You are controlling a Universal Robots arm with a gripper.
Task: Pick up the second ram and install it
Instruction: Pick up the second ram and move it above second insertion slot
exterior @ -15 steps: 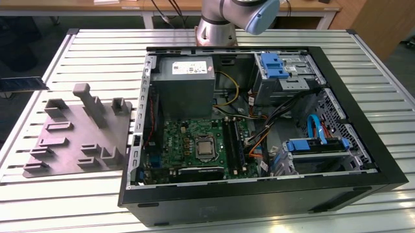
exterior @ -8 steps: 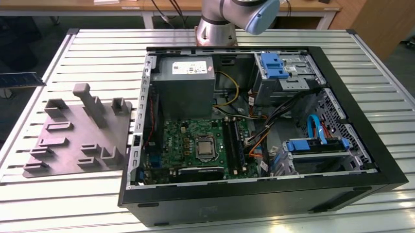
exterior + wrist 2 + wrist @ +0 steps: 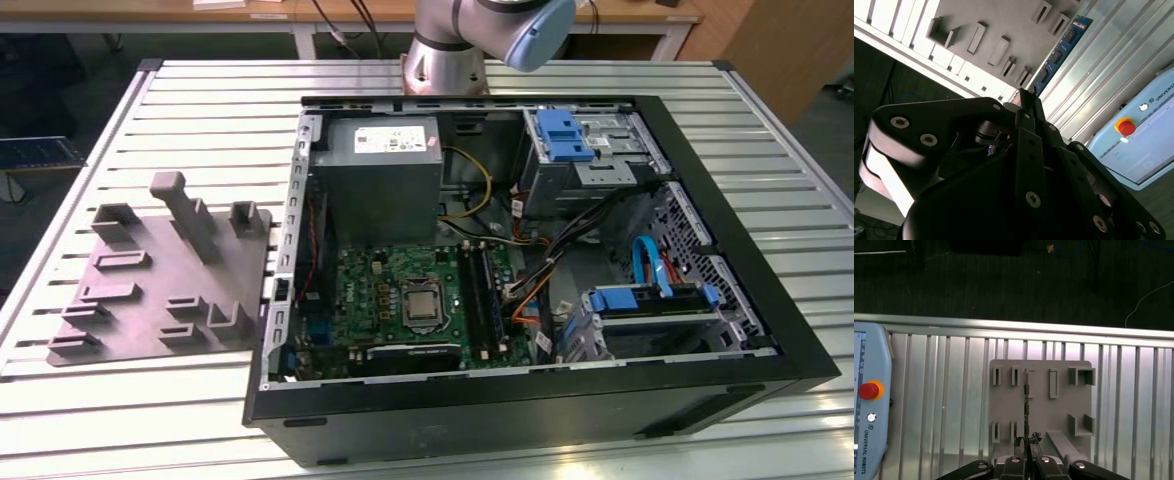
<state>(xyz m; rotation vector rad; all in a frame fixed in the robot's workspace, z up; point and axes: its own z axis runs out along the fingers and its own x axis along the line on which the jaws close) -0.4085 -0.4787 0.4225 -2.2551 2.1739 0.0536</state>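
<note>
In the exterior view, the grey holder (image 3: 147, 290) is lying on the slatted counter (image 3: 120, 420), with its slots and posts pointing up. An open case (image 3: 534, 410) is sitting just beside the holder, on the exterior view's right of it, and is showing a green board (image 3: 380, 290) inside. The arm (image 3: 461, 45) is rising from its base beyond the case, well apart from the holder.

In the second wrist view, the black jaws are clenching 1 end of the ram (image 3: 1060, 47), which is sticking out past their tips as a blue-looking strip with dark chips. The ram is hanging above the holder (image 3: 1004, 20), clear of it, and its free end is showing past the holder's edge, over the counter (image 3: 1114, 60). A pendant (image 3: 1144, 150) with a red button (image 3: 1126, 126) is showing off to 1 side, well apart from the holder.

In the first wrist view, the ram (image 3: 1026, 405) is showing edge-on, as a thin dark line running from the jaws' tips across the holder (image 3: 1044, 415). Its free end is lining up with 1 of the holder's far slots. The jaws are pressing together on its near end. The pendant (image 3: 869, 410) is lying at the counter's (image 3: 954, 390) side, well apart from the holder.
</note>
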